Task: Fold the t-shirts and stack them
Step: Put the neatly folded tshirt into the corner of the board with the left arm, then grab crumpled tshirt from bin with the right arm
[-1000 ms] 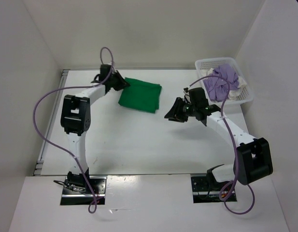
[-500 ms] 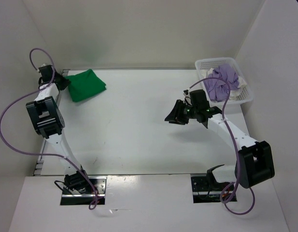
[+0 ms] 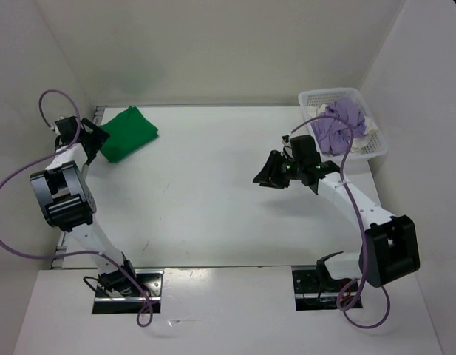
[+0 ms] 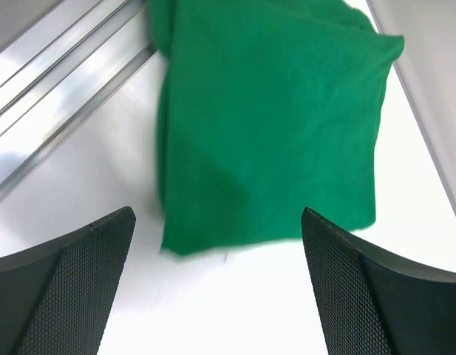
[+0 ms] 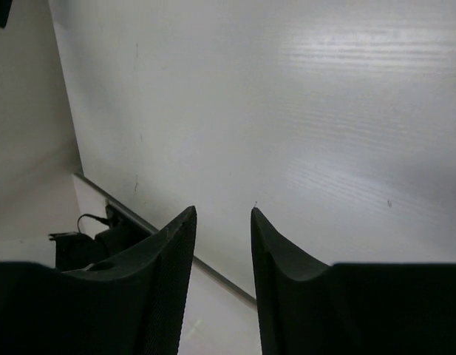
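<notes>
At far-left corner, green t-shirt (image 3: 131,132) newly free of spread left end effector (image 4: 216,222); right end effector (image 5: 222,214) narrowly parted

The folded green t-shirt (image 4: 272,126) lies on the table (image 4: 228,310) beyond wide-spread fingers (image 4: 65,296).

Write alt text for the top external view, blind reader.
A folded green t-shirt lies at the far-left corner of the white table, the left gripper open right beside it. The right gripper is poised empty over the table's right half, near a white mesh basket holding a crumpled purple t-shirt and white fabric.
</notes>
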`<move>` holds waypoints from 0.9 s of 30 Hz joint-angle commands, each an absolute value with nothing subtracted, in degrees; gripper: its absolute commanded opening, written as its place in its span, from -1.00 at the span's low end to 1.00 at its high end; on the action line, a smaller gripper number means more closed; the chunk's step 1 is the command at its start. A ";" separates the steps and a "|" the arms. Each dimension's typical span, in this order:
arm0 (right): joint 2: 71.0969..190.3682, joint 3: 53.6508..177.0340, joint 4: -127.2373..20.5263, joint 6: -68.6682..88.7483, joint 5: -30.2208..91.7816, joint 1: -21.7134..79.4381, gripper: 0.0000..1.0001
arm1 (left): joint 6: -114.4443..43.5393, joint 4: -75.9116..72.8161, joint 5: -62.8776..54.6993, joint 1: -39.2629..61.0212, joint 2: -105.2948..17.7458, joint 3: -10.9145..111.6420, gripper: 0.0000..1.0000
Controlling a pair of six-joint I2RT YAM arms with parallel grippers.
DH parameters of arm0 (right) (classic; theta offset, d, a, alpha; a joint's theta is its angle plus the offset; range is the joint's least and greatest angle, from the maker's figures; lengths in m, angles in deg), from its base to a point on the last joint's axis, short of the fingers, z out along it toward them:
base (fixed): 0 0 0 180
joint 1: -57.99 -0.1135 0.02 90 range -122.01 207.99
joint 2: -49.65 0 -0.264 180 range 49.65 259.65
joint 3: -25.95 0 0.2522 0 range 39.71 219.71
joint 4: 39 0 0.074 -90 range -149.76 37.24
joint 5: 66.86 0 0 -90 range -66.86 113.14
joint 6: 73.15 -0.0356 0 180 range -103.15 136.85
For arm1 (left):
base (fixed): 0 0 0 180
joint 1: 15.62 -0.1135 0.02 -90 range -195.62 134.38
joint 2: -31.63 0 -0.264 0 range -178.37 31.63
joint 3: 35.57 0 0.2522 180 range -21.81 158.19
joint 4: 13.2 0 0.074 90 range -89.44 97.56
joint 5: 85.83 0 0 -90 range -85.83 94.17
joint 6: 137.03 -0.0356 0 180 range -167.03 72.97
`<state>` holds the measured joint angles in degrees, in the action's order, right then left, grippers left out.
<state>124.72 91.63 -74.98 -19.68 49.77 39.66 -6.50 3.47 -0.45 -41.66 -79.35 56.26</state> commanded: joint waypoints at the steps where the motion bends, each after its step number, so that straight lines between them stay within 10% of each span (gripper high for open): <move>1: 126.29 97.61 -74.82 -19.53 45.48 40.06 -0.21 | -5.99 5.37 4.42 -40.94 -70.77 51.86 1.00; 7: 126.30 94.92 -70.34 -29.36 48.01 37.70 -0.38 | -4.76 24.97 7.87 -26.90 -64.36 50.53 1.00; 18: 125.42 97.00 -71.14 -42.21 33.87 23.98 -0.25 | 11.93 17.09 -28.35 3.87 -50.37 24.70 1.00; 27: 125.67 96.92 -54.96 -42.29 35.97 21.25 -0.17 | 4.75 11.37 -29.39 2.49 -50.54 28.29 1.00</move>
